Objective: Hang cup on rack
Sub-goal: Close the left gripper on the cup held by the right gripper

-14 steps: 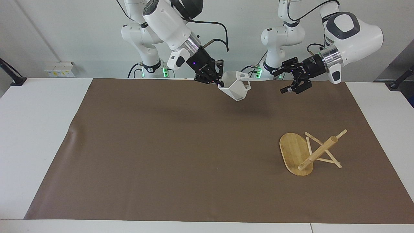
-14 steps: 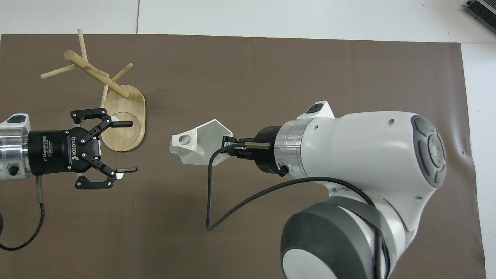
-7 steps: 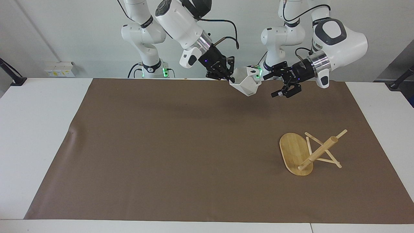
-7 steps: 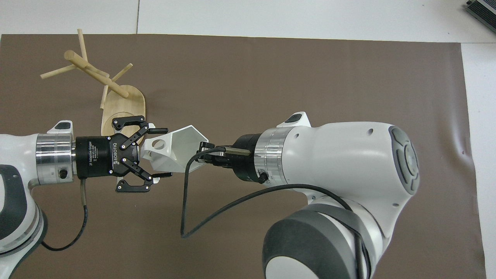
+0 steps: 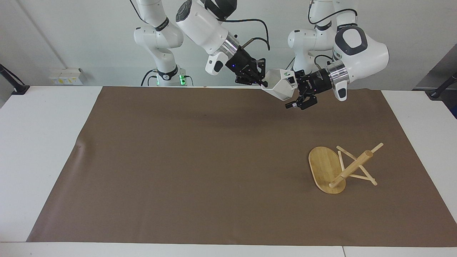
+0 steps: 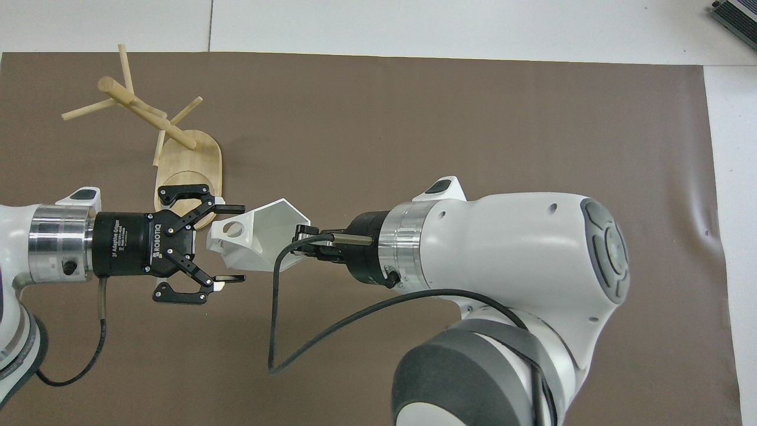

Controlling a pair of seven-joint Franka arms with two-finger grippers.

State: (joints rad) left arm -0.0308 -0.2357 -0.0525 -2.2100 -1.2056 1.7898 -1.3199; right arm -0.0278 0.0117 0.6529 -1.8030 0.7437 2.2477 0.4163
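Note:
The white faceted cup [image 5: 279, 86] [image 6: 263, 235] hangs in the air over the brown mat. My right gripper [image 5: 262, 83] [image 6: 303, 240] is shut on its rim. My left gripper [image 5: 295, 92] [image 6: 235, 243] is open, one fingertip on each side of the cup's handle end, with a gap on both sides in the overhead view. The bamboo rack [image 5: 324, 167] [image 6: 198, 163] stands upright toward the left arm's end of the table. Its post [image 5: 351, 167] [image 6: 145, 112] stands up from the base and carries the pegs.
A brown mat [image 5: 178, 160] [image 6: 449, 118] covers most of the white table [image 5: 43, 142]. The right arm's cable [image 6: 278, 319] loops down under its wrist. Nothing else lies on the mat.
The right arm has carried the cup up and toward the left arm's end. The left gripper has swung in to meet it, and its open fingers now straddle the handle end.

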